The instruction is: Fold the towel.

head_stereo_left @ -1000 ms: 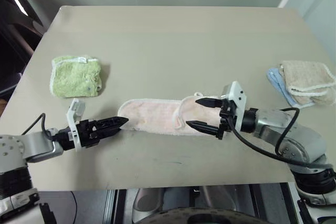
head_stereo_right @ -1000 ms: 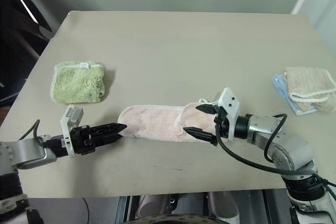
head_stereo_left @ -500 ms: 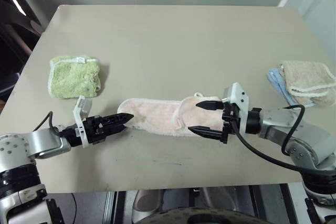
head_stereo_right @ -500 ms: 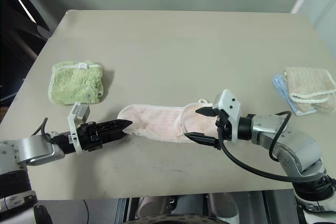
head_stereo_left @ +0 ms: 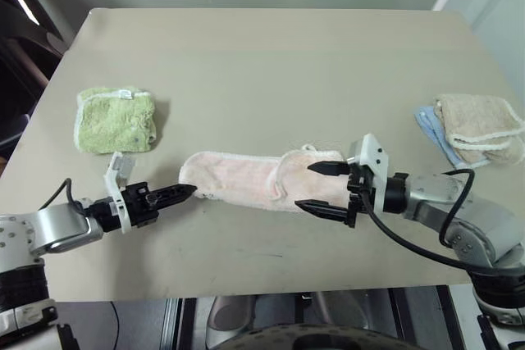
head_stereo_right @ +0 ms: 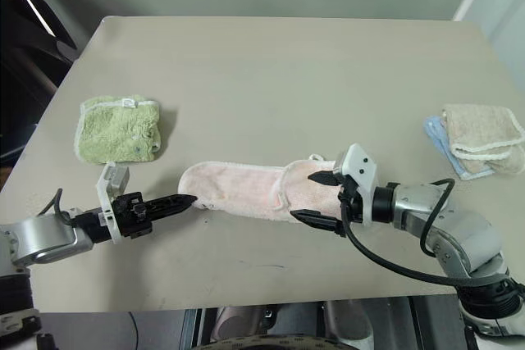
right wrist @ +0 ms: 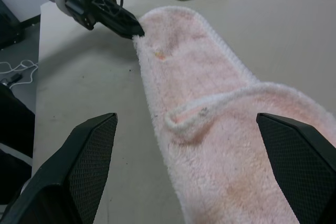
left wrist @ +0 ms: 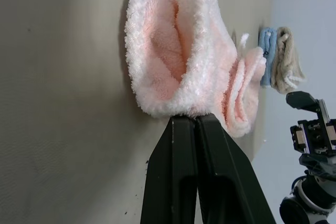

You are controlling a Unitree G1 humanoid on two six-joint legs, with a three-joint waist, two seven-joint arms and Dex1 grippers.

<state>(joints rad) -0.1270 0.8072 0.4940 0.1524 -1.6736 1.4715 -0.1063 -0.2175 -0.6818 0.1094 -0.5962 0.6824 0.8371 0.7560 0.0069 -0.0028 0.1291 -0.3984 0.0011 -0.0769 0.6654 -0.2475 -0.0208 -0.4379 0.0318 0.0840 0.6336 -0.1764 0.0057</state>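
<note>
So the left gripper [head_stereo_left: 185,192] has its two black fingers [left wrist: 184,150] pinched tight together on the near-left end of the pink towel [head_stereo_left: 254,179]; the left wrist view shows it best, with the fluffy edge bunched up right at the fingertips and lifted a bit off the tabletop. The right gripper [head_stereo_left: 321,187] is the opposite story: fingers spread wide, one on each side of the towel's right end, not clamping anything. Its wrist view shows both finger pads [right wrist: 79,166] standing well apart with the towel running between them.

The towel itself lies as a long, narrow folded strip across the front-middle of the beige table [head_stereo_left: 271,63], with its right end doubled over so the white trim makes a curved line across it. The right wrist view picks up a small dark speck near that trim that the head views don't really resolve.

Further out, a folded green terry towel [head_stereo_left: 115,119] sits at the table's left side, well apart from the pink one. On the right edge, a beige cloth [head_stereo_left: 480,127] is stacked on a blue cloth [head_stereo_left: 428,127].
</note>
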